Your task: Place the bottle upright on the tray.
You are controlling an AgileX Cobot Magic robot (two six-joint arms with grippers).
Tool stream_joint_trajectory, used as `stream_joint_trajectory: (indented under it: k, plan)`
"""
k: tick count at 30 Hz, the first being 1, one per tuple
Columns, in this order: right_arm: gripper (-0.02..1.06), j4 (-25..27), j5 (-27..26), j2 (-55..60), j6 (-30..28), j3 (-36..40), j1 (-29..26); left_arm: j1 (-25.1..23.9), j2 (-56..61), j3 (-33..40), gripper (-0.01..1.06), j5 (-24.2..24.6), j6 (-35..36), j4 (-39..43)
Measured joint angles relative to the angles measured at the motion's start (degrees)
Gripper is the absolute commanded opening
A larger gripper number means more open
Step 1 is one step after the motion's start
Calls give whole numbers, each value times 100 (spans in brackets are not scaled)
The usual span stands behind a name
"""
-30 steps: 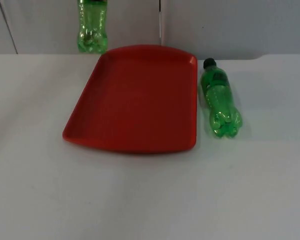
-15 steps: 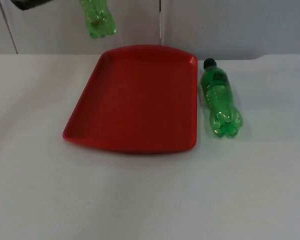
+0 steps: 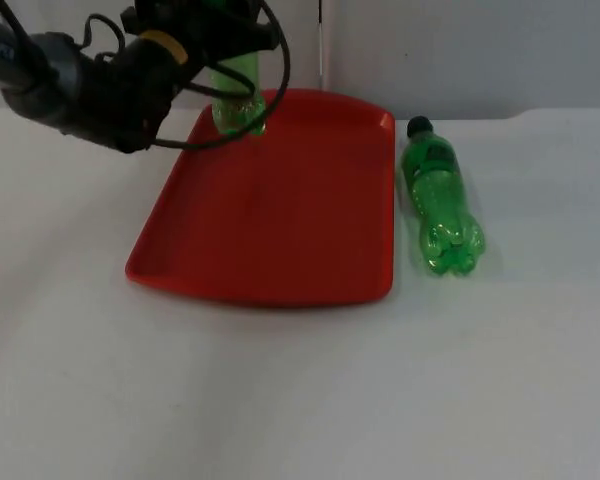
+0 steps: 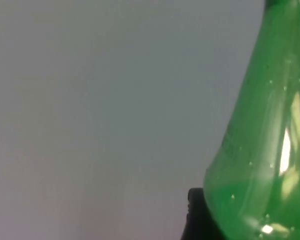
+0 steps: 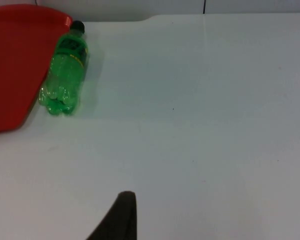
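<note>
— Two green bottles on my screens. Nearest me, one green bottle (image 3: 442, 198) lies on its side on the white table (image 3: 300, 390), just beside the right edge of the red tray (image 3: 270, 215), black cap pointing toward the grey partition wall (image 3: 460, 50).

— Touching the tray?

— Very close; I can't tell whether they touch. My right wrist view shows the same lying bottle (image 5: 64, 77) next to the tray's rim (image 5: 15, 65), with bare table in front.

— And the right gripper?

— I see one black fingertip (image 5: 121, 217) low over the table, well apart from that bottle. I cannot tell how its jaws stand.

— Further back?

— The second green bottle (image 3: 237, 95) stands upright over the tray's far left corner, its base at or just above the tray floor; I can't tell whether it rests there. The left gripper (image 3: 212, 30) is beside it, jaws closed on the bottle's upper part. In my left wrist view the held bottle's green body (image 4: 270, 150) sits right against a dark fingertip (image 4: 197, 215), with the grey wall behind.
</note>
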State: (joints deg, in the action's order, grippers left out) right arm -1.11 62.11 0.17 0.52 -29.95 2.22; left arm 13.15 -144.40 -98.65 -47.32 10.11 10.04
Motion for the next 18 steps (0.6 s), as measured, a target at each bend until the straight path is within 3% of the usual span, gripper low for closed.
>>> stream_joint_trajectory:
  k: [18]
  plan:
    - [105, 0, 0, 0, 0, 0, 0, 0, -485, 0, 0, -451, -109, 217]
